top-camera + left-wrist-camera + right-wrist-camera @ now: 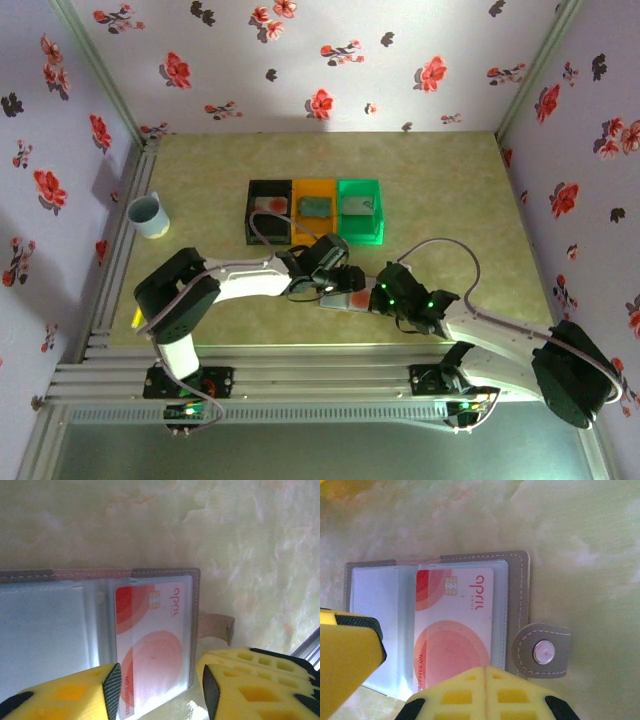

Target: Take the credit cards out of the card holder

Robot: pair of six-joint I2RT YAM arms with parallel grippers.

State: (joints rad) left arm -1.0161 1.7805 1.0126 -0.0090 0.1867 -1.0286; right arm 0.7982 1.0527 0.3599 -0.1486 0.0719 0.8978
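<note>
Top external view: the holder (345, 300) lies open on the table (200, 180), low and just right of centre, between the left claw (338, 278) and the right claw (372, 298). Above it, at mid-frame, stand a black bin (250, 215), an orange bin (314, 183) and a green bin (378, 215) in a row, touching, each with one card inside. A cup (148, 215) sits at far left.

Left wrist view: the holder (50, 625) fills the left and centre, with a white-and-red card (150, 645) under the clear sleeve of its right half. The left claw (157, 690) is spread at the bottom edge, its pads (112, 687) either side of the card's lower end. Whether they touch it I cannot tell.

Right wrist view: the same card (455, 625) lies in the holder (375, 595), and the snap strap (542, 652) sticks out at right. The right claw (485, 669) is pressed together at bottom centre, its tips over the card's lower edge.
</note>
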